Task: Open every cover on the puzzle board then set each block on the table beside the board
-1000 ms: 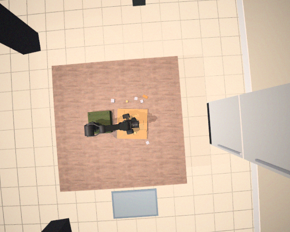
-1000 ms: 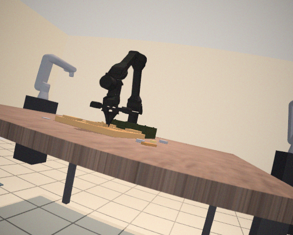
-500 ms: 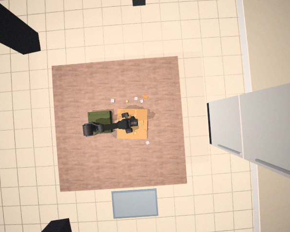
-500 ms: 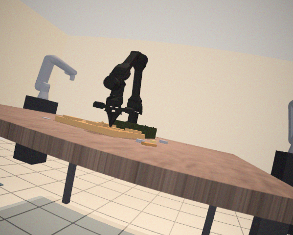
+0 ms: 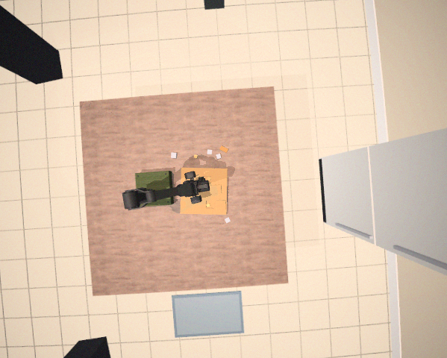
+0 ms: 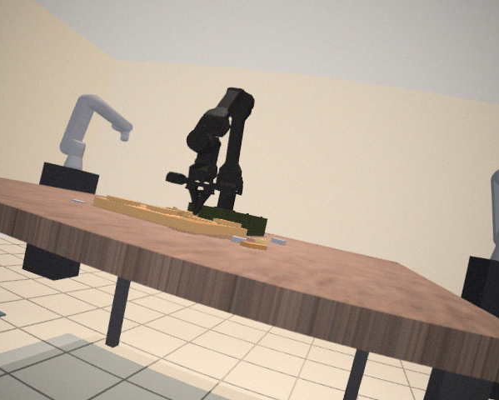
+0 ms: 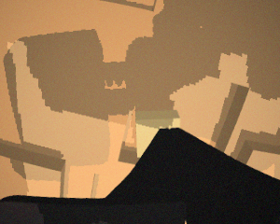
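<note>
My fingers are closed, nothing between them, tips low over the orange puzzle board, which lies on the wooden table in front of the green base. Whether the tips touch: cannot tell.

Pale yellow block just beyond the tips in wrist view, partly hidden by them. Looks small, flat-sided; I judge it light and rigid, unlikely to crush, apt to skid or twist if nipped at a corner. Best hold: two opposite side faces, low, jaws opened first and squared to it.

Covers seem thin and stiff. Closed tips suit pushing one by its edge, along its track or round its pin; pressing down would probably bind it.
</note>
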Controlling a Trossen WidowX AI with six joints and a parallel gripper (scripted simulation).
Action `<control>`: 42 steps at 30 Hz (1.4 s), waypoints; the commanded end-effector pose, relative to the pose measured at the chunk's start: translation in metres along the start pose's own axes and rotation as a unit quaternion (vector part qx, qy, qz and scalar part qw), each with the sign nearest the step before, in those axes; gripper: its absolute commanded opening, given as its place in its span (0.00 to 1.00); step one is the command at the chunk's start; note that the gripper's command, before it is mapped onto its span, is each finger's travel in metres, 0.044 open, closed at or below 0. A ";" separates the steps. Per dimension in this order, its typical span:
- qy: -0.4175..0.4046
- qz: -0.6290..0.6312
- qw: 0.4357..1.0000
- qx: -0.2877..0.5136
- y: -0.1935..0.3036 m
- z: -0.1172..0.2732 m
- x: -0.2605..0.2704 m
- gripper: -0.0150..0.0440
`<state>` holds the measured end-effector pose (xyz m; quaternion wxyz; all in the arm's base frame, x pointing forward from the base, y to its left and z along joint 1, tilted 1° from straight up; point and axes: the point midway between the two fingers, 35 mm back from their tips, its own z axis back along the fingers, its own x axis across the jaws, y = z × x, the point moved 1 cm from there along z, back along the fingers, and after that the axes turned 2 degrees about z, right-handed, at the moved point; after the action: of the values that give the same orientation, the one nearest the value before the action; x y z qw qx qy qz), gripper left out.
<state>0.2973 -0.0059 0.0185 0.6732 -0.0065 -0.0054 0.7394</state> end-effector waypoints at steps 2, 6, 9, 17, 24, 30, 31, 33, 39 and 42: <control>0.005 -0.004 1.000 -0.003 0.005 0.002 0.004 0.25; 0.006 -0.004 1.000 -0.003 0.006 0.003 0.005 0.25; 0.006 -0.004 1.000 -0.003 0.006 0.003 0.005 0.25; 0.006 -0.004 1.000 -0.003 0.006 0.003 0.005 0.25; 0.006 -0.004 1.000 -0.003 0.006 0.003 0.005 0.25; 0.006 -0.004 1.000 -0.003 0.006 0.003 0.005 0.25; 0.006 -0.004 1.000 -0.003 0.006 0.003 0.005 0.25; 0.002 -0.001 1.000 -0.002 0.006 0.003 0.005 0.30; 0.005 -0.003 1.000 -0.002 0.005 0.037 0.004 0.50; 0.006 -0.004 1.000 -0.003 0.006 0.052 0.003 0.50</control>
<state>0.2893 -0.0017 0.0520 0.6747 -0.0034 0.0000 0.7381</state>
